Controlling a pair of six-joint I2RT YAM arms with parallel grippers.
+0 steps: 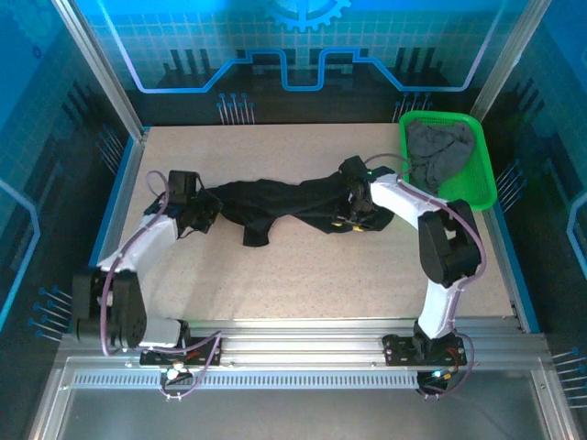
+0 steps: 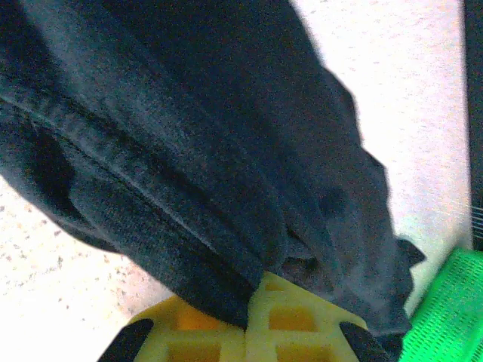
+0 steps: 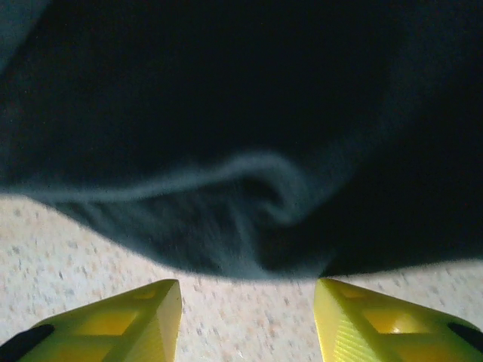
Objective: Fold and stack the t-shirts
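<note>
The left gripper [image 1: 204, 213] is pinched shut on the left end of the black t-shirt [image 1: 284, 200], which lies rumpled across the table [image 1: 321, 275]. The right gripper [image 3: 247, 294] stands spread at its right edge. The dark grey t-shirt [image 1: 438, 151] fills the green basket [image 1: 483, 183], far right

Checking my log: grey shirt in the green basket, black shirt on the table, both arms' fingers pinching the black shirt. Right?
Not quite. Only the left gripper pinches the black shirt; the right wrist view shows the right gripper with fingers apart, gripping nothing. The grey shirt is in the green basket.
</note>
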